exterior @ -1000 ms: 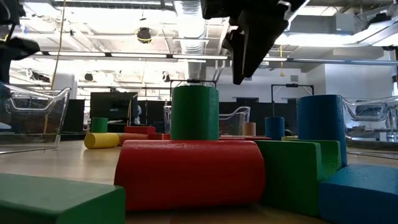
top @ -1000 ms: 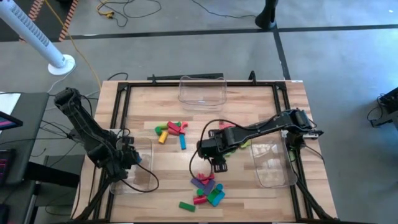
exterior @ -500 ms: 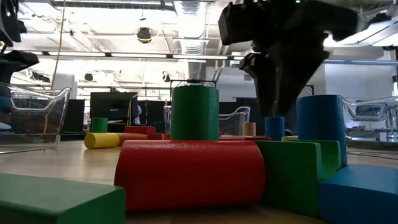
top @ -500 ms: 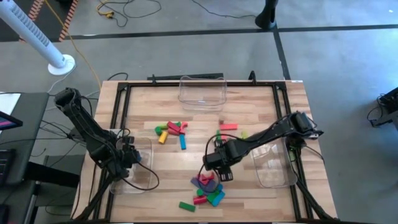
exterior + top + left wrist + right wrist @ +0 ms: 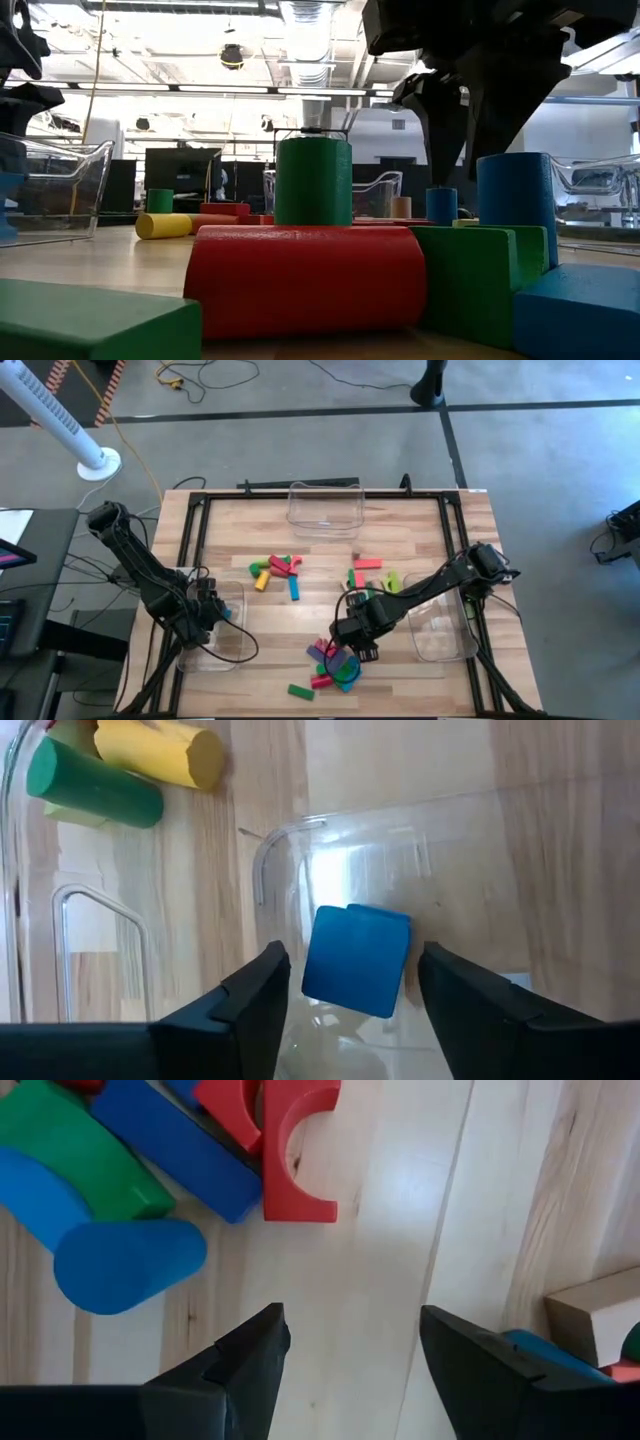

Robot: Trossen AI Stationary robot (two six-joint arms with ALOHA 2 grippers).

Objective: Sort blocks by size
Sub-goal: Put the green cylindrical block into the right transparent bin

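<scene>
My left gripper (image 5: pixel 213 612) hangs open over the clear bin (image 5: pixel 262 860) at the table's left. A blue block (image 5: pixel 357 960) lies on that bin's floor, below and between the fingers and apart from both. My right gripper (image 5: pixel 354 644) stands open, pointing down, at the far right edge of the near pile of blocks (image 5: pixel 330 665). Only bare wood shows between its fingers (image 5: pixel 350 1320). A blue cylinder (image 5: pixel 130 1265), a blue bar (image 5: pixel 180 1150) and a red arch (image 5: pixel 300 1150) lie just beyond them. More blocks lie mid-table (image 5: pixel 275 570) and right of centre (image 5: pixel 368 575).
A clear bin (image 5: pixel 325 510) stands at the far edge and another (image 5: pixel 440 625) at the right, beside my right arm. A green bar (image 5: pixel 300 690) lies alone near the front edge. A yellow (image 5: pixel 160 750) and a green cylinder (image 5: pixel 95 790) lie outside the left bin.
My right gripper has moved toward the table's near edge and down, from mid-table to the near pile, staying open. In the low view a blue block now shows low in the left bin, where none showed before.
</scene>
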